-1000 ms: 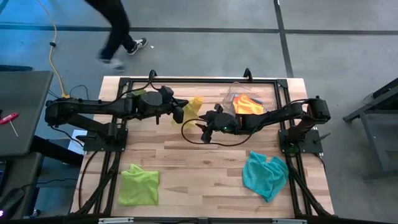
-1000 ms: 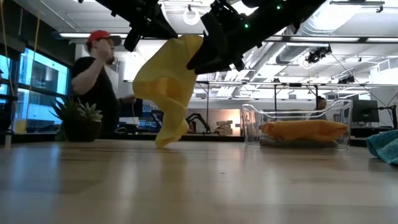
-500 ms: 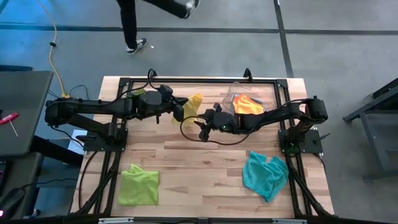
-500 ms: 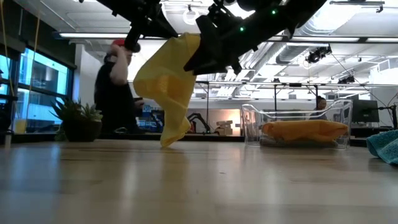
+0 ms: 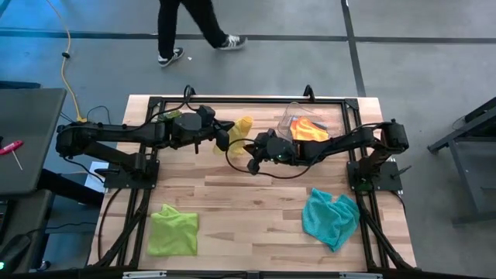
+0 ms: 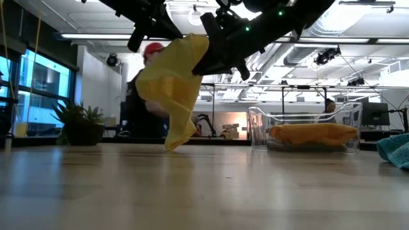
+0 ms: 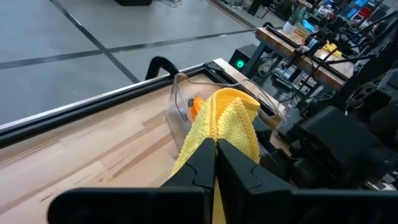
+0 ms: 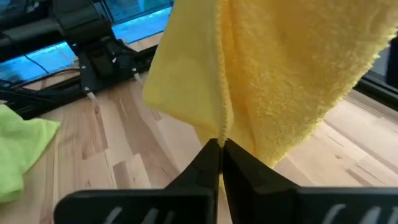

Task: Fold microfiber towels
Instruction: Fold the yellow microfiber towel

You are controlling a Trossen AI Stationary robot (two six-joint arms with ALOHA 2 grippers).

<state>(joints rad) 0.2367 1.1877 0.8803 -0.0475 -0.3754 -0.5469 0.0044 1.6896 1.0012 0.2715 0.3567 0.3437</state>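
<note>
A yellow towel [image 6: 172, 89] hangs between my two grippers over the table's far middle, its lower tip [image 6: 177, 144] down at the tabletop. My left gripper [image 7: 216, 148] reaches in from the left and is shut on it. My right gripper [image 8: 221, 149] comes from the right and is also shut on it. In the high view the towel [image 5: 243, 126] shows just beyond both grippers. A lime green towel [image 5: 172, 229] lies crumpled near left, a teal one [image 5: 330, 218] near right, and an orange one [image 5: 308, 130] in the clear bin. My left gripper pinches the yellow towel's upper part [image 7: 219, 134] between its two shut fingers, coming nearly level from the table's left. The cloth rises in folds just beyond the fingertips and hangs slack below them. My right gripper pinches the towel's hemmed edge [image 8: 222, 132] between its two fingertips, coming from the table's right and slanting a little down. The hem runs straight into the shut fingers. The cloth hangs in loose folds on both sides of it.
A clear plastic bin [image 5: 325, 124] stands at the far right, close behind my right arm. A small plant [image 6: 80, 122] sits at the far left. A person [image 5: 190, 27] walks on the floor beyond the table. Bare wood lies across the near middle.
My right gripper has shut on the yellow towel's edge, rolling a little as it closed. The towel hangs much as before, its lower tip swung slightly right. The person behind the table has walked toward the right.
</note>
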